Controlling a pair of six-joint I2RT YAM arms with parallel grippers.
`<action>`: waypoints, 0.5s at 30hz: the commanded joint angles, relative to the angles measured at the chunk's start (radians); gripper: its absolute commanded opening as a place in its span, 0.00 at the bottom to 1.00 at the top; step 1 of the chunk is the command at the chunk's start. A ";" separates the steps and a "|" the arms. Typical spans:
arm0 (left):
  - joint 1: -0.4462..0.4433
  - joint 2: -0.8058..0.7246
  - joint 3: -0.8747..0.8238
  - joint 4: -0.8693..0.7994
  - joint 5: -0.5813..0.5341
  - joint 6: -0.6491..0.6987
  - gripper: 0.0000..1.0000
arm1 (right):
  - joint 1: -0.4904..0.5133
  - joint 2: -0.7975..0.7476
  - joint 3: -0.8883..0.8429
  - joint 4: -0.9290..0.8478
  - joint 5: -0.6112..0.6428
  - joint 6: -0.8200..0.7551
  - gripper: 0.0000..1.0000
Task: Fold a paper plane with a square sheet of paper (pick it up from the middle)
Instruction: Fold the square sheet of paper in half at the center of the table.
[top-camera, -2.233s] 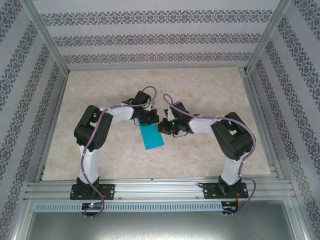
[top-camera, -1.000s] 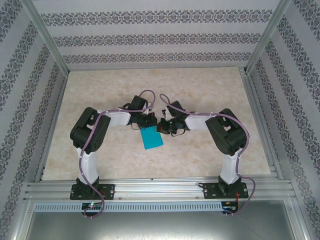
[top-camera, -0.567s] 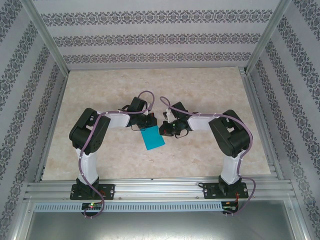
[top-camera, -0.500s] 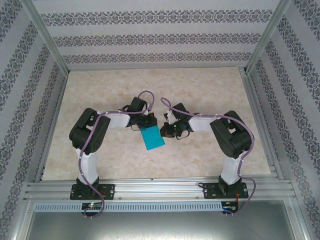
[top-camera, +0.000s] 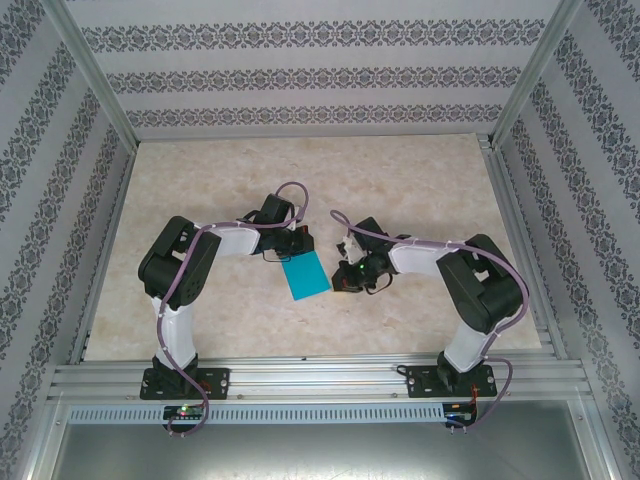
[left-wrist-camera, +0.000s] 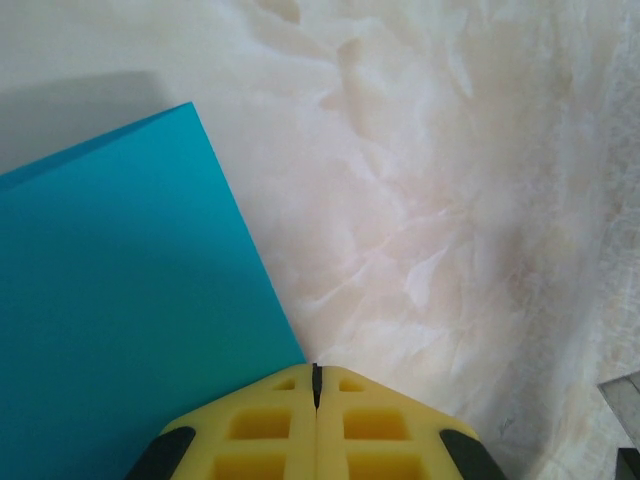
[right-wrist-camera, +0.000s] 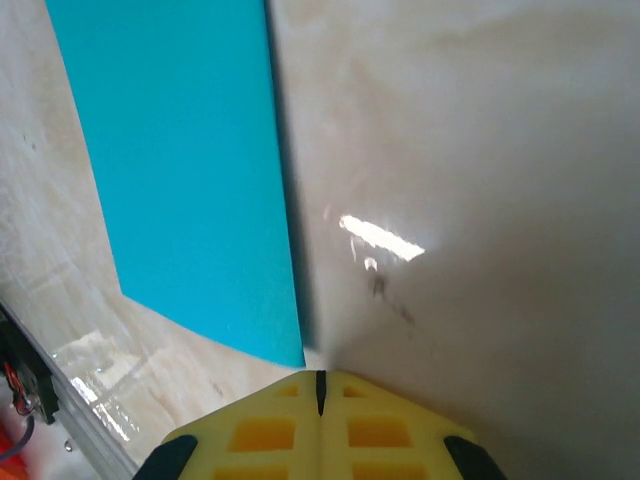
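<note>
The square sheet of paper (top-camera: 305, 273) is seen lying flat on the desk (top-camera: 420, 180) between the two arms. It shows as an oblong, so it is judged folded in half already.

The left hand (left-wrist-camera: 316, 395) is closed, fingers pressed together with nothing seen between them. Its tips are set at the sheet's edge, touching or just over it. The right hand (right-wrist-camera: 320, 390) is closed too, empty, with its tips just beside the sheet's near corner.

The step is judged to be creasing or flattening. It is best done with the sheet pinned by the left hand while the folded edge is rubbed by the right tips. Pressure should be kept light so the paper is not slid or buckled.

No brand, label or writing can be read, and the paper is unmarked.
</note>
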 joint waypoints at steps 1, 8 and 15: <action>-0.004 0.055 -0.053 -0.115 -0.103 0.003 0.00 | 0.003 -0.065 0.040 -0.049 0.010 0.005 0.00; -0.005 0.053 -0.038 -0.119 -0.070 0.009 0.00 | 0.022 0.030 0.151 0.058 0.036 0.094 0.00; -0.005 0.046 -0.006 -0.182 -0.058 0.080 0.00 | 0.042 0.140 0.180 0.129 0.030 0.130 0.00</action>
